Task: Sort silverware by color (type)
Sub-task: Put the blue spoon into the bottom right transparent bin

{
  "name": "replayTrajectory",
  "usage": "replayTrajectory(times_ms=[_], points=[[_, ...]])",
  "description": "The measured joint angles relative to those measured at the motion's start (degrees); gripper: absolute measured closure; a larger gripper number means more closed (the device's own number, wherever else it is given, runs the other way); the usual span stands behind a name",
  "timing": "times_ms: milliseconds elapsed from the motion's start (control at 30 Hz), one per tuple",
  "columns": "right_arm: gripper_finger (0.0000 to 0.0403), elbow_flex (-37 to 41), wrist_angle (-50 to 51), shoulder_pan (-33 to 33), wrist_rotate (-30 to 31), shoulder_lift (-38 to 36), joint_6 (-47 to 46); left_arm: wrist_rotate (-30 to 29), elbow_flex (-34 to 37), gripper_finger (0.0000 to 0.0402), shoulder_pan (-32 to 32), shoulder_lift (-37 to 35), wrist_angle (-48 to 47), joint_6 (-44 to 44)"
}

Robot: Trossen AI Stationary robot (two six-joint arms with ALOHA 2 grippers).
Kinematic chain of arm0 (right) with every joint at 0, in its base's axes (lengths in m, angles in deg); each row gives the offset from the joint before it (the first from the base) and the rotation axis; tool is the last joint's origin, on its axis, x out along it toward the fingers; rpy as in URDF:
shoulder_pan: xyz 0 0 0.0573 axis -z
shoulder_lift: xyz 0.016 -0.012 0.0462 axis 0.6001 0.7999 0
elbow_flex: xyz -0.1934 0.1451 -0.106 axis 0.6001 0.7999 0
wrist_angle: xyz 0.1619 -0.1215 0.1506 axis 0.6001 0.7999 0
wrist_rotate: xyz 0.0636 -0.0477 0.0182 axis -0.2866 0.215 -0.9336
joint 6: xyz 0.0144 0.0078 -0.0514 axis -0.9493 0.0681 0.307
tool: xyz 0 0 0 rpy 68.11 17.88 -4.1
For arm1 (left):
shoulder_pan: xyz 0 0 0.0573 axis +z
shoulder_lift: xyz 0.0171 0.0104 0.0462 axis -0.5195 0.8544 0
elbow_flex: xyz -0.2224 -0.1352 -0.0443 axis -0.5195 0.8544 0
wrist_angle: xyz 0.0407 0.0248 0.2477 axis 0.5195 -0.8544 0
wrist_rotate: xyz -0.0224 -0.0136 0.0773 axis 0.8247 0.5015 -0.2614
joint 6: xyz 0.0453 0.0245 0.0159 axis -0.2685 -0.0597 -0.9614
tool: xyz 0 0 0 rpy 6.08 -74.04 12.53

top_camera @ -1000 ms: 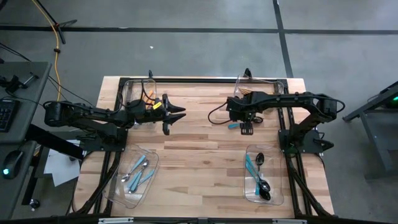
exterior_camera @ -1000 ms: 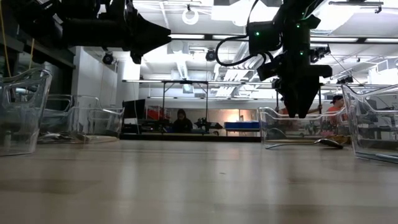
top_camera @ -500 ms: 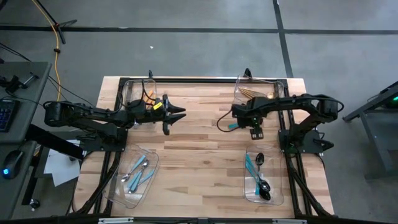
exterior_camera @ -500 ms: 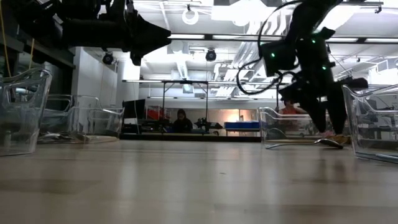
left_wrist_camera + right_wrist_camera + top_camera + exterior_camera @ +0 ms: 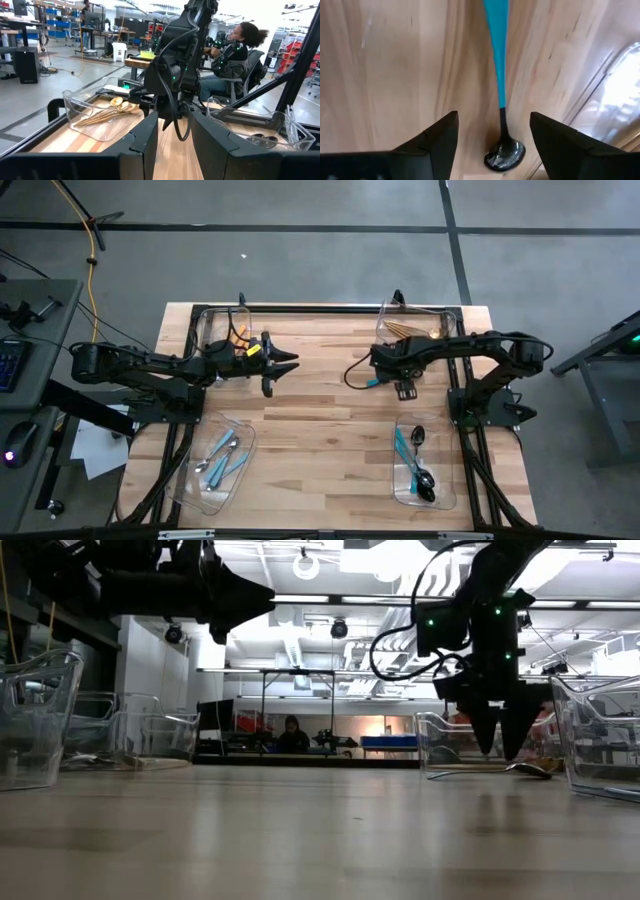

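I held the right gripper (image 5: 492,137), jaws wide and empty, directly above the teal-handled black spoon (image 5: 499,80) lying on the wooden table (image 5: 320,430), at three o'clock of the idle, half-open left gripper (image 5: 283,366), so both fingers straddled its handle for pickup.

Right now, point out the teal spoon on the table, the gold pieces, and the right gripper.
Teal spoon (image 5: 496,70), right wrist view, on its teal handle.
Gold pieces (image 5: 107,113), left wrist view, on the handles inside the clear bin.
Right gripper (image 5: 503,745), low view, midway between its open fingers.
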Motion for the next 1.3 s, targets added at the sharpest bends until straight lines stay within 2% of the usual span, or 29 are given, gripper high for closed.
replayTrajectory(times_ms=[367,667,800,1300], points=[[0.0174,0.41,-0.92,0.00,1.05,0.00,2.36,0.00,0.00,0.0295,0.00,0.00,-0.62,0.03],[0.0225,0.41,-2.31,2.24,0.57,0.02,1.86,0.00,0.00,0.0296,0.00,0.00,-0.61,1.02],[0.0238,0.41,-3.79,3.22,-2.41,0.02,1.73,0.00,0.00,0.0295,0.00,0.00,-0.59,1.00],[0.0242,0.95,-4.92,4.38,-3.85,0.02,1.73,0.02,0.00,0.0295,0.00,0.00,-0.57,1.03]])
